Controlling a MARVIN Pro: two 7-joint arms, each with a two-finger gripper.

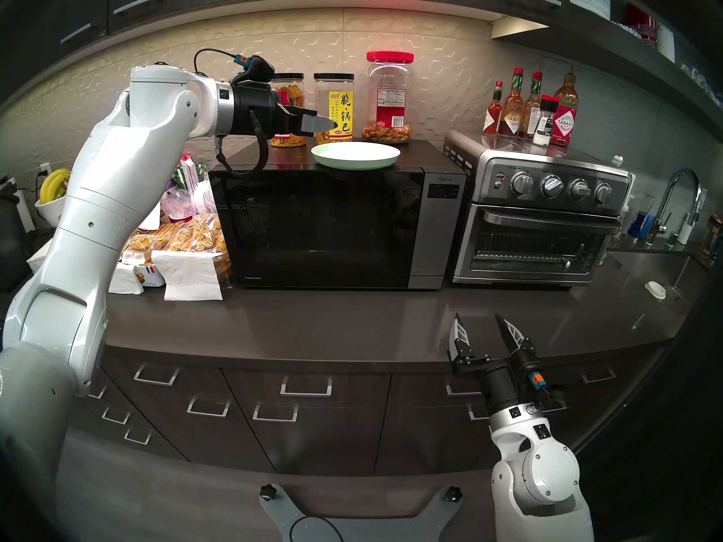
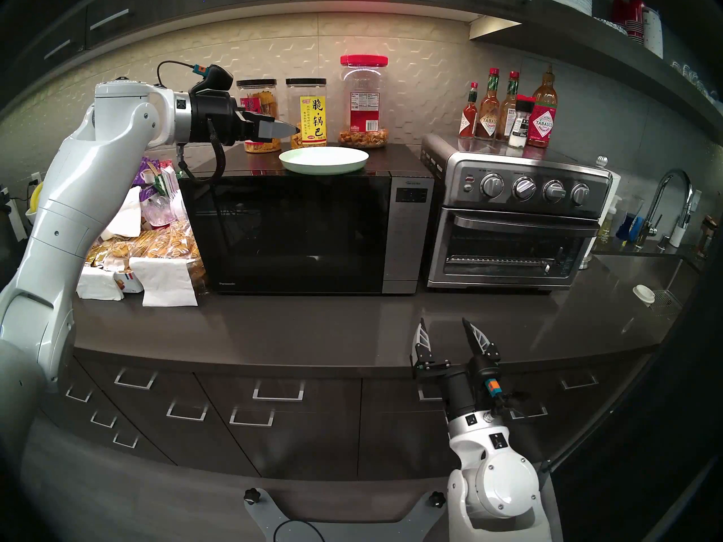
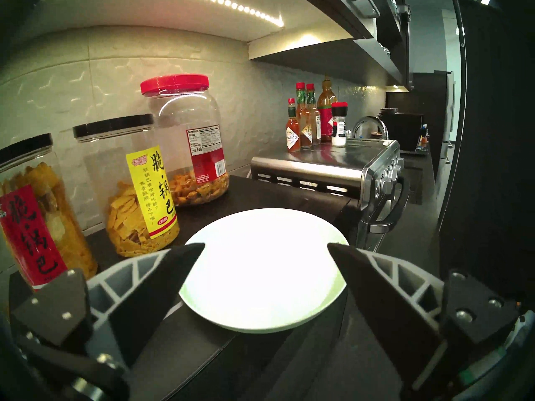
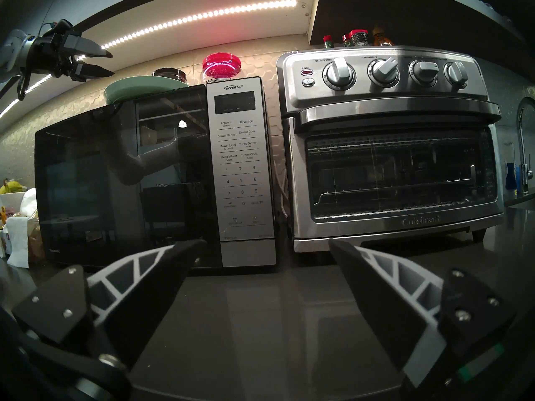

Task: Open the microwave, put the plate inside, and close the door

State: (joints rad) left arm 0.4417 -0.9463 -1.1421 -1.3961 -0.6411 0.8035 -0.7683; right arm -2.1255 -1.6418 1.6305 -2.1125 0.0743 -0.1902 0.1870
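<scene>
**Plate's still on the roof, door's still shut**

So the plate [image 1: 355, 156] sits on top of the microwave [image 1: 336, 224], near the front edge and a bit right of the roof's middle. The left gripper [image 1: 326, 124] hovers above the roof just left of the plate, pointing almost level toward it, fingers spread wide with nothing between them. From the left wrist view the plate [image 3: 262, 273] lies straight ahead and a little below the fingertips [image 3: 191, 255], so that arm is clearly the nearer one. Being round, it has no long axis to line up on; only the rim matters.

The right gripper [image 1: 479, 334] is in front of the microwave, out over the countertop's [image 1: 313, 326] front edge, also spread wide and empty.

The door [image 1: 317, 228] is closed, so I'd guess that needs sorting first.

In the way: three snack jars [image 1: 333, 107] stand right behind the plate on the roof, and the toaster oven [image 1: 536, 216] sits just right of the microwave.
</scene>
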